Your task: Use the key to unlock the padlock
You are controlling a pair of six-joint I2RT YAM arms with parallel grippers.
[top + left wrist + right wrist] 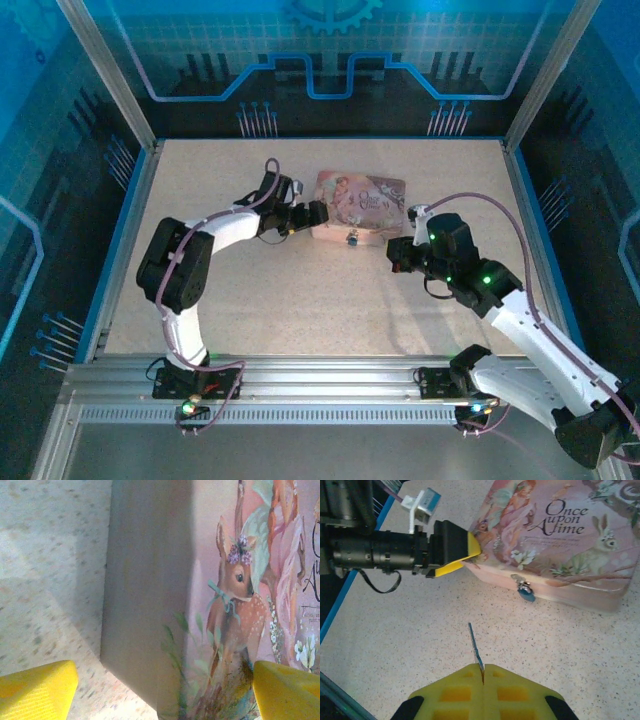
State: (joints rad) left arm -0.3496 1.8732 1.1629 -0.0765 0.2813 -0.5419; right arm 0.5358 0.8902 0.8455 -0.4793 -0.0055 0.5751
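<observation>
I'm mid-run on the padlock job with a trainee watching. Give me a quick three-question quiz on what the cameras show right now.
1. True or false: the right gripper is shut on the key, whose blade sticks out ahead of it.
2. Where is the padlock? A. hanging at the clasp on the front wall of the pink tin; B. lying loose, apart from the tin; C. resting on top of the lid.
3. Fill in: the left gripper, its yellow fingers wide on either side of the tin's corner, is ____.

Key: 1 true; 2 A; 3 open.
</observation>
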